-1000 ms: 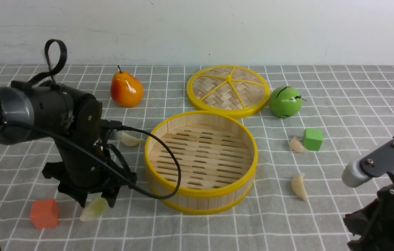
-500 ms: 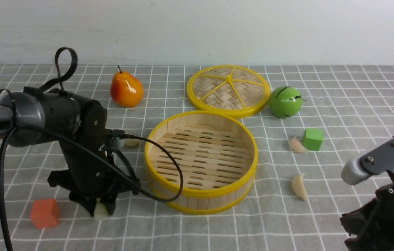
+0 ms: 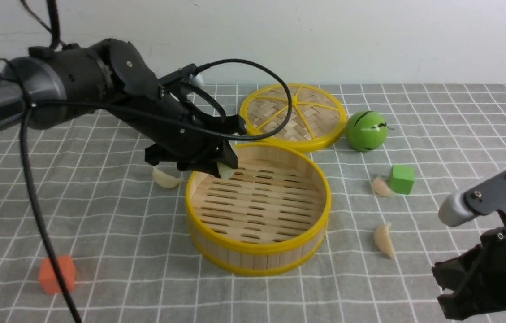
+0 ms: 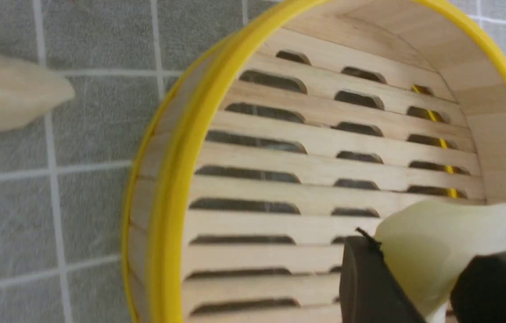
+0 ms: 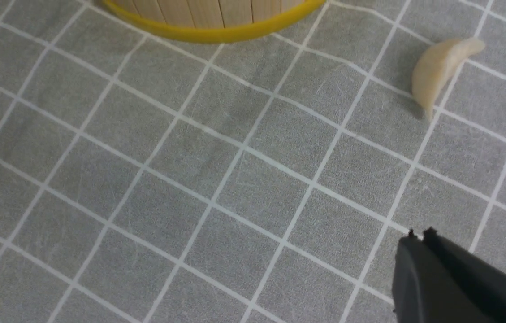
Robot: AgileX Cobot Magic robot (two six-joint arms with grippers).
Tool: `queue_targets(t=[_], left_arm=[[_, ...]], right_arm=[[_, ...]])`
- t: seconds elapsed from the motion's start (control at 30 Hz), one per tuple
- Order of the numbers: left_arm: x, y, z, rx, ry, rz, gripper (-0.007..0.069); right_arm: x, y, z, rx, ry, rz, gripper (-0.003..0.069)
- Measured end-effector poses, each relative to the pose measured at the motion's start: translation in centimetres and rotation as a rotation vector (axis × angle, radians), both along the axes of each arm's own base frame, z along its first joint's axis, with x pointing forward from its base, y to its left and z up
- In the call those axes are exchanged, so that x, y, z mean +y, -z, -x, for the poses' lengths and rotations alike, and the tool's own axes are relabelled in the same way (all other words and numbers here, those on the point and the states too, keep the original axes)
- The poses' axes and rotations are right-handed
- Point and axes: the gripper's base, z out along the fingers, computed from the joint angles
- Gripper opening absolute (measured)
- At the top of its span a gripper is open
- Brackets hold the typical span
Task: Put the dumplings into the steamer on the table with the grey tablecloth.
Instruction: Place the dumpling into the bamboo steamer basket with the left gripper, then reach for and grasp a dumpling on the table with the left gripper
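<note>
The left jaws (image 4: 418, 287), parted only by the pinched greenish dumpling (image 3: 226, 170), hold it above the steamer's (image 3: 257, 253) eleven o'clock edge. Another dumpling (image 3: 166, 178) lies outside, near ten o'clock. The steamer's slatted floor is bare. Outside it, a pale dumpling (image 3: 384, 240) lies near three o'clock, a pinkish dumpling (image 3: 381, 187) near two. The right jaws (image 5: 418, 237) are closed, empty.

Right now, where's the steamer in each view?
Front: steamer at centre, under the left gripper.
Left wrist: fills centre to right, cut off by the frame.
Right wrist: only its lower wall and rim, top edge.
Shared landmark: white-gridded grey tablecloth.
</note>
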Motion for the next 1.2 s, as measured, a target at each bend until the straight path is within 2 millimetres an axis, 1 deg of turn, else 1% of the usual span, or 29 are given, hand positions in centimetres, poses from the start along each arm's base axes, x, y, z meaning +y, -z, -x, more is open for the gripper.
queue_targets(t=[0.13,0.23,0.33,0.37,0.43,0.5,0.53,0.57,0.6,0.67,0.73,0.83,0.9,0.93,0.97,1.0,1.03,1.1,1.13,1.2], left_arm=[[-0.7,2.9,-2.1,0.040,0.019,-0.032,0.0234],[-0.8,4.6,-3.4,0.051,0.040,-0.090,0.0234],[-0.9,4.3,-3.6,0.076,0.037,-0.097,0.0237],[-0.9,4.4,-3.6,0.092,0.043,-0.102,0.0249],[-0.9,4.4,-3.5,0.116,0.051,-0.104,0.0288],[-0.9,4.2,-3.3,0.137,0.062,-0.108,0.0364],[-1.0,3.8,-3.2,0.150,0.072,-0.108,0.0414],[-1.0,3.7,-3.2,0.152,0.074,-0.110,0.0421],[-1.0,3.2,-3.2,0.157,0.082,-0.109,0.0479],[-1.1,1.9,-3.3,0.146,0.092,-0.105,0.0524],[-1.1,0.0,-3.3,0.111,0.096,-0.096,0.0540],[-0.6,-3.6,-2.6,0.050,0.099,-0.113,0.0537],[0.0,-4.9,-2.0,0.037,0.101,-0.155,0.0524],[0.5,-5.3,-1.7,0.035,0.096,-0.209,0.0511],[0.9,-5.0,-1.7,0.043,0.084,-0.254,0.0496],[1.1,-4.9,-1.7,0.042,0.079,-0.262,0.0494],[1.7,-4.1,-1.9,0.054,0.046,-0.315,0.0478],[2.9,-2.1,-2.5,0.086,-0.011,-0.358,0.0455],[3.6,-0.9,-2.9,0.106,-0.045,-0.362,0.0444],[4.6,0.6,-3.5,0.132,-0.107,-0.340,0.0436]], right_arm=[[0.0,0.0,0.0,0.000,0.001,-0.001,-0.0003],[0.0,0.0,0.0,-0.001,-0.002,0.001,-0.0001],[0.0,0.0,0.0,-0.008,-0.015,0.014,0.0000],[0.0,0.0,0.0,-0.010,-0.020,0.019,0.0001],[0.0,0.0,0.0,-0.015,-0.031,0.028,0.0002],[0.0,0.0,0.0,-0.019,-0.038,0.035,0.0002],[0.0,0.0,0.0,-0.019,-0.039,0.036,0.0004],[0.0,0.0,0.0,-0.020,-0.040,0.037,0.0004],[0.0,0.0,0.0,-0.020,-0.040,0.037,0.0006],[0.0,0.0,0.0,-0.020,-0.041,0.038,0.0006],[-0.1,0.0,0.0,-0.021,-0.042,0.040,0.0008],[-0.1,0.0,0.0,-0.021,-0.042,0.040,0.0008],[-0.1,0.0,0.0,-0.021,-0.043,0.041,0.0008],[-0.1,0.0,0.0,-0.021,-0.043,0.041,0.0008],[-0.1,0.0,0.0,-0.022,-0.043,0.042,0.0009],[-0.1,0.0,0.0,-0.021,-0.043,0.042,0.0009],[-0.1,0.0,0.0,-0.022,-0.044,0.043,0.0009],[-0.1,0.0,0.0,-0.022,-0.045,0.044,0.0009],[-0.1,0.0,0.0,-0.022,-0.045,0.044,0.0009],[-0.1,0.0,0.0,-0.021,-0.045,0.044,0.0009]])
